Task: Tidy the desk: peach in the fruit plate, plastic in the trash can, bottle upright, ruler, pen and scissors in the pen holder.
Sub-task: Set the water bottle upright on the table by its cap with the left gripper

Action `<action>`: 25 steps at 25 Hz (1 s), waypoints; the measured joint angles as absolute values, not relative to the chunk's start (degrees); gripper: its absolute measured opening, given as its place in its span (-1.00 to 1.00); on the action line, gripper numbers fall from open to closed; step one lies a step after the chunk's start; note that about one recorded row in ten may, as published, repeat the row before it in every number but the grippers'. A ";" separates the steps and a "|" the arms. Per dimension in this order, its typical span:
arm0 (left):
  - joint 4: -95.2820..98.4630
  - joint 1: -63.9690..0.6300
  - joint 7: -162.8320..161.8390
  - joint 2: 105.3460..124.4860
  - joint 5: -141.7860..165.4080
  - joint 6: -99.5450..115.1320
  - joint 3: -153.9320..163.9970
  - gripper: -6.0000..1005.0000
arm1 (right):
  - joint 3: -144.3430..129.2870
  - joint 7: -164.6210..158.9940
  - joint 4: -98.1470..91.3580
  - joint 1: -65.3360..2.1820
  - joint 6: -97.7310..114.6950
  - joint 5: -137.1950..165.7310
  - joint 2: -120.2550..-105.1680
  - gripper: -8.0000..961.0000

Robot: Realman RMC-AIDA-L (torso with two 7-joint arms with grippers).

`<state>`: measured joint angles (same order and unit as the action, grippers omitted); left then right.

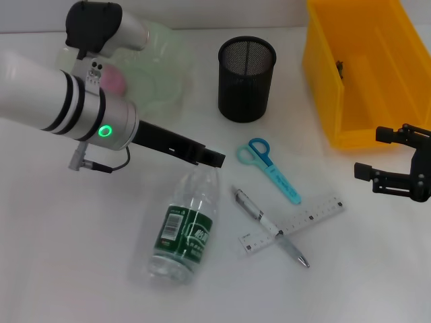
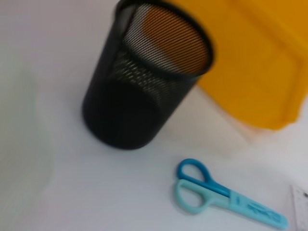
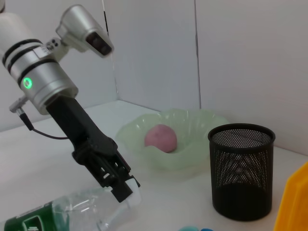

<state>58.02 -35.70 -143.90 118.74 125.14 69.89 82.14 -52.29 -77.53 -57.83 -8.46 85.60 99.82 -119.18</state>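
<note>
The clear bottle [image 1: 185,229] with a green label lies on its side on the table. My left gripper [image 1: 214,160] sits right at its neck, also seen in the right wrist view [image 3: 129,188] against the bottle [image 3: 62,211]. The pink peach [image 1: 113,79] rests in the pale green fruit plate [image 1: 165,74]. Blue scissors [image 1: 266,161], a pen [image 1: 269,225] and a clear ruler [image 1: 303,221] lie right of the bottle, the pen crossing the ruler. The black mesh pen holder [image 1: 246,77] stands behind them. My right gripper [image 1: 397,161] hovers open beside the yellow trash can [image 1: 323,101]. No plastic can be made out.
The yellow trash can takes up the back right corner, with a small dark speck [image 1: 340,67] inside. In the left wrist view the pen holder [image 2: 139,82] stands close to the scissors [image 2: 216,195]. White walls close off the back.
</note>
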 joint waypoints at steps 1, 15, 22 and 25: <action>59.31 -35.03 -142.52 118.74 125.14 70.42 82.14 -0.06 | -52.29 -77.58 -57.83 -8.48 85.60 99.79 -119.18 0.74; 67.79 -28.76 -124.19 118.54 120.75 76.83 74.55 -0.06 | -52.29 -80.32 -58.54 -10.09 85.60 99.81 -119.18 0.74; 69.30 -26.26 -118.53 118.50 117.87 79.94 68.98 -0.06 | -52.25 -81.10 -58.62 -11.06 85.60 99.91 -119.18 0.74; 70.92 -24.96 -116.20 118.44 117.72 80.36 67.88 -0.06 | -52.22 -81.90 -58.69 -11.69 85.60 99.93 -119.18 0.74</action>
<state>70.92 -24.96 -116.20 118.44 117.72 80.36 67.88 -52.22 -81.90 -58.69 -11.69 85.60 99.93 -119.18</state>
